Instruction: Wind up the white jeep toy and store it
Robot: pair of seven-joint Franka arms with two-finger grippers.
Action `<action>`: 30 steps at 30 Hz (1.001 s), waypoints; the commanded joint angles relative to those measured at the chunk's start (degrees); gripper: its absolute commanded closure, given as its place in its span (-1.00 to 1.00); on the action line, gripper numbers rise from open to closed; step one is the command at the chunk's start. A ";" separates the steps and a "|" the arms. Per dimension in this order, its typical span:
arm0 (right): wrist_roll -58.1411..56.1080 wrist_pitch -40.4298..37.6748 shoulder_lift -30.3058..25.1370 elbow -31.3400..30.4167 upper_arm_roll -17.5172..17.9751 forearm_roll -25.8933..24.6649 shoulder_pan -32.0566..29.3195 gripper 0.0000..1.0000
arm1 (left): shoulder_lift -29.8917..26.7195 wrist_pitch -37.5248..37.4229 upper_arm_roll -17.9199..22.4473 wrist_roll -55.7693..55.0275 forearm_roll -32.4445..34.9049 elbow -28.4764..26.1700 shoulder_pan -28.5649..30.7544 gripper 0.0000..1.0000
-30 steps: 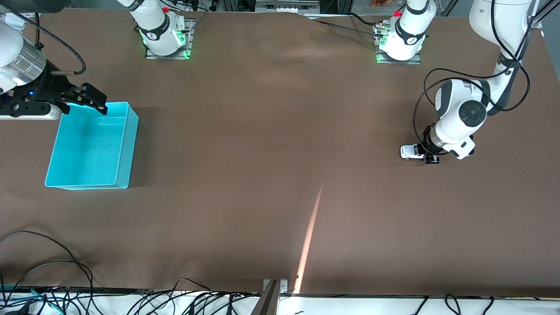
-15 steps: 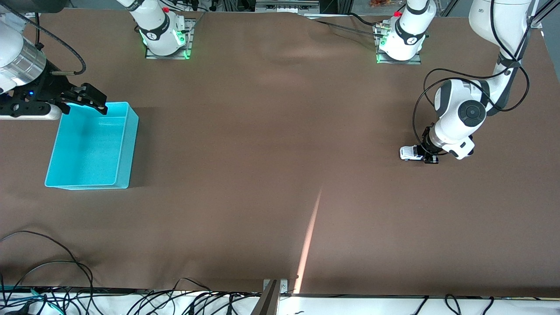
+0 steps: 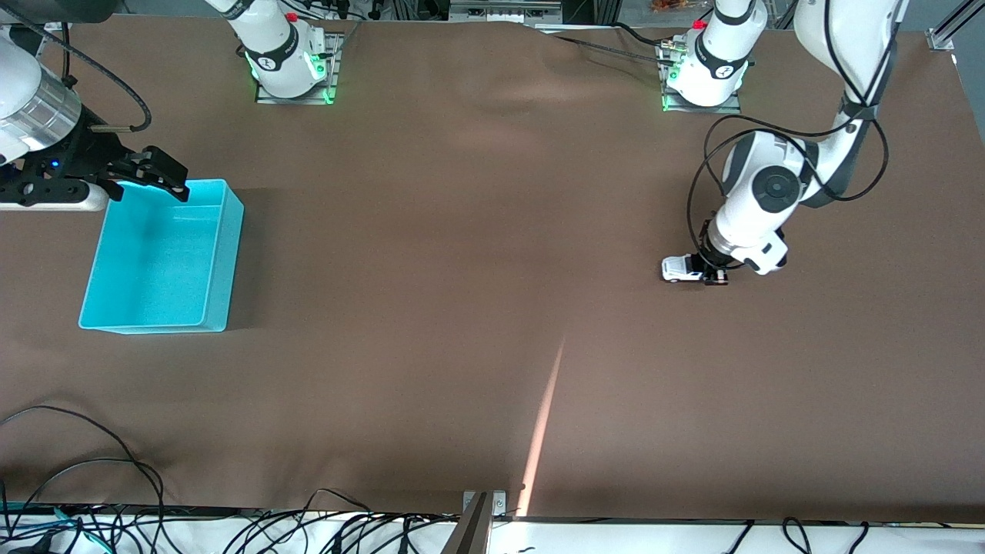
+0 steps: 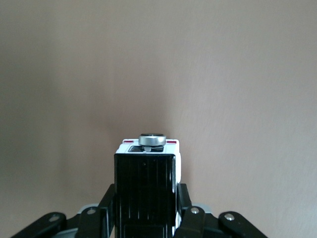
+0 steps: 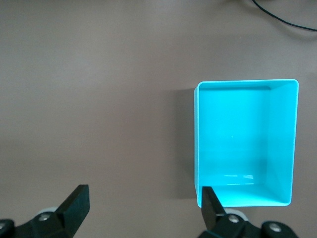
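The white jeep toy [image 3: 677,268] is low on the brown table near the left arm's end, between the fingers of my left gripper [image 3: 709,274]. In the left wrist view its black roof [image 4: 146,183] fills the gap between the fingers [image 4: 184,201], with a round silver part at its end. My left gripper [image 4: 147,203] is shut on it. The turquoise bin [image 3: 228,254] stands empty at the right arm's end. My right gripper [image 3: 151,174] is open and empty, over the bin's edge farthest from the front camera. In the right wrist view [image 5: 143,201] the bin [image 5: 196,139] lies under one finger.
Brown cloth covers the whole table [image 3: 462,269]. A bright streak of light [image 3: 542,423] lies on it near the front edge. Cables [image 3: 92,492] hang along that front edge. The two arm bases [image 3: 288,58] stand along the edge farthest from the front camera.
My left gripper has moved the jeep along the table toward the right arm's end, mostly in the last half second. The right arm has not moved.
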 commanded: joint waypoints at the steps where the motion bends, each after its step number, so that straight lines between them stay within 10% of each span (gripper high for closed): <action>1: 0.04 -0.42 0.56 1.41 0.06 -0.43 0.02 -1.00 | -0.22 -1.00 0.09 -5.20 3.71 -0.16 -1.57 0.59; 30: 0.12 -0.51 0.56 1.41 0.06 -0.43 0.02 -1.00 | 4.88 -0.65 0.26 -5.21 9.07 0.98 0.80 0.59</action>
